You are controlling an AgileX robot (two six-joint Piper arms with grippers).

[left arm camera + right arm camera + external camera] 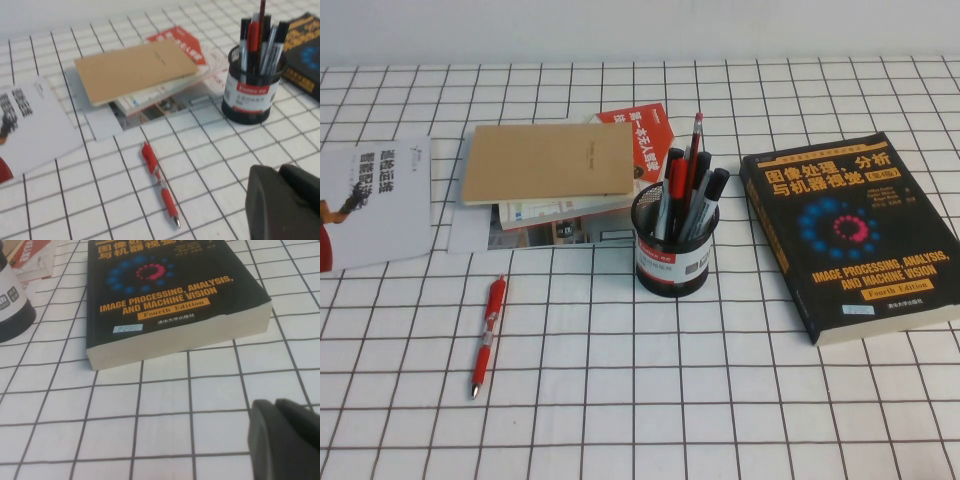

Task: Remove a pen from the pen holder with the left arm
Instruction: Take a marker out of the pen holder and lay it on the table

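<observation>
On the white gridded tablecloth (720, 400), a red pen (487, 335) lies near-left of the pen holder (670, 265). Left gripper (280, 175), clenched and empty, hangs nearer than the pen; right gripper (277, 407) sits nearer than the black book (850, 235).

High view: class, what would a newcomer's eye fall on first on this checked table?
The black pen holder, bristling with pens, stands in the middle between a thick black textbook on the right and a brown notebook on the left. A red pen lies alone in front, to the left. The left gripper, shut and empty, hovers on the near side of that pen; the right gripper hovers on the near side of the textbook.
</observation>
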